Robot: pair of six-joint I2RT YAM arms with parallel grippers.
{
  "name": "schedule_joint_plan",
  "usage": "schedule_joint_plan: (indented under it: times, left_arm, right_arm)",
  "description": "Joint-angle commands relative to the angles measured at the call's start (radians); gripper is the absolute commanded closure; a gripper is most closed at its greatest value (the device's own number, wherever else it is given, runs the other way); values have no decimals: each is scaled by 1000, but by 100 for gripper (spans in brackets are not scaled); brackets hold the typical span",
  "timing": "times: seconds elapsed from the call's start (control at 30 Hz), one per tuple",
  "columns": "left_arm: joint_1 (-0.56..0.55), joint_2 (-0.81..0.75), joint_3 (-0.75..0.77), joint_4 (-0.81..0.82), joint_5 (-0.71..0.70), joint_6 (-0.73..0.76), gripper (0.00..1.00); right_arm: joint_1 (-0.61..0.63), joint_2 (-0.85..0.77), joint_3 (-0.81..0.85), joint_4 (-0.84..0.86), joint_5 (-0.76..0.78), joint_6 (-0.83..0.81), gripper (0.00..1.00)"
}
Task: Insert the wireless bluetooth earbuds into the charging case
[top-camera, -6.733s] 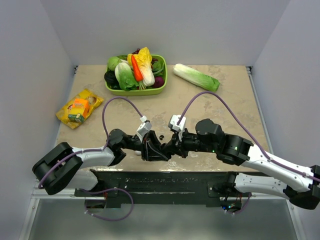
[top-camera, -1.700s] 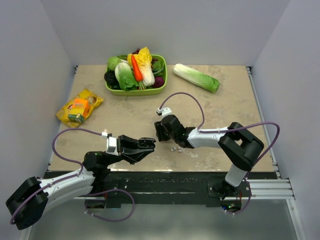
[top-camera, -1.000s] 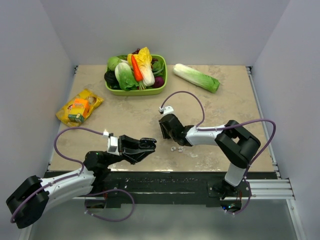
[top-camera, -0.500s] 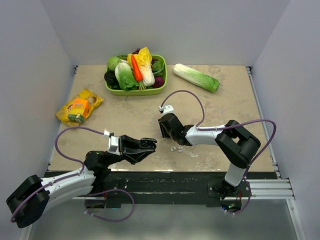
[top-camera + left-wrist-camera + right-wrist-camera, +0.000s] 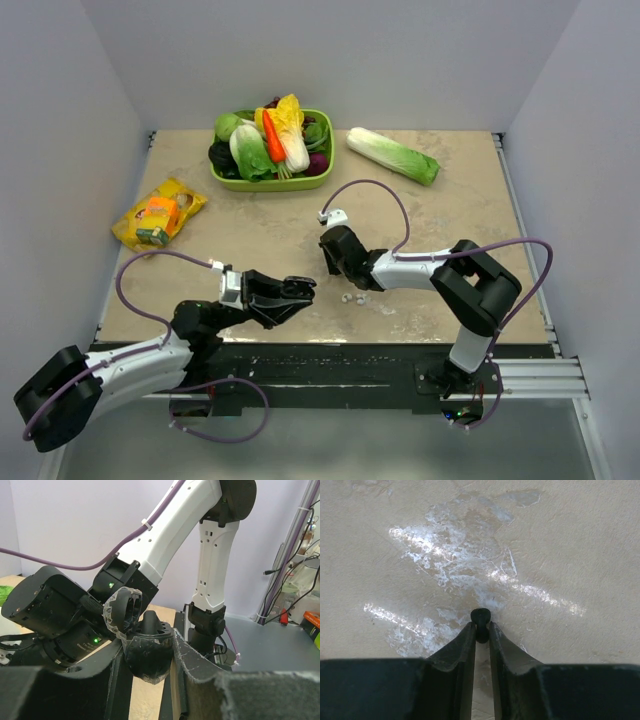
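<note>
Two tiny white earbuds (image 5: 347, 298) lie together on the table just nearer the front edge than my right gripper (image 5: 330, 268). That gripper points down at the table and is shut on a small dark piece (image 5: 480, 617), which pokes out past its fingertips (image 5: 470, 635). My left gripper (image 5: 305, 287) hovers at the table's front edge, shut on a black oval object (image 5: 148, 650) whose hinged lid stands open. The right arm (image 5: 190, 525) fills the left wrist view behind it. No white charging case shows in any view.
A green basket (image 5: 328, 150) of vegetables stands at the back. A napa cabbage (image 5: 392, 154) lies to its right. A yellow snack packet (image 5: 158, 216) lies at the left. The black rail runs along the front edge.
Several seconds ago both grippers met at the front middle; they are now apart. Over the last second the left gripper has crept slightly right, and the right gripper has barely moved.
</note>
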Motion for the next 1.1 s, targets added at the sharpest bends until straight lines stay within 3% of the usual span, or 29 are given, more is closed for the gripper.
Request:
schedule_joint_plan:
  times: [0.0,0.13,0.3,0.57,0.67,0.8,0.93,1.07]
  left_arm:
    - [-5,6,-112,423,-8,-2,100]
    - [-5,9,-112,426,-10,-1,100]
    - [-5,8,-109,407,-30,8,100]
    - [-5,80,-101,436,-91,30,100]
    - [-5,147,-81,479,-104,19,100]
    - [-5,312,-14,612,0,-19,100]
    - [-2,351,64,593,103,-25,100]
    - [1,362,110,596,186,-48,100]
  right_arm:
    - [-4,-22,33,37,21,-7,83]
    - [-4,-49,26,11,33,10,100]
    - [-4,-262,10,-132,73,-4,100]
    - [60,-701,45,-540,35,-81,100]
    - [92,-824,85,-643,-49,-119,100]
    - [171,-915,131,-726,-150,-182,100]
    - [177,-1002,130,-730,-421,-242,100]
    - [178,-1037,139,-775,-548,-286,100]
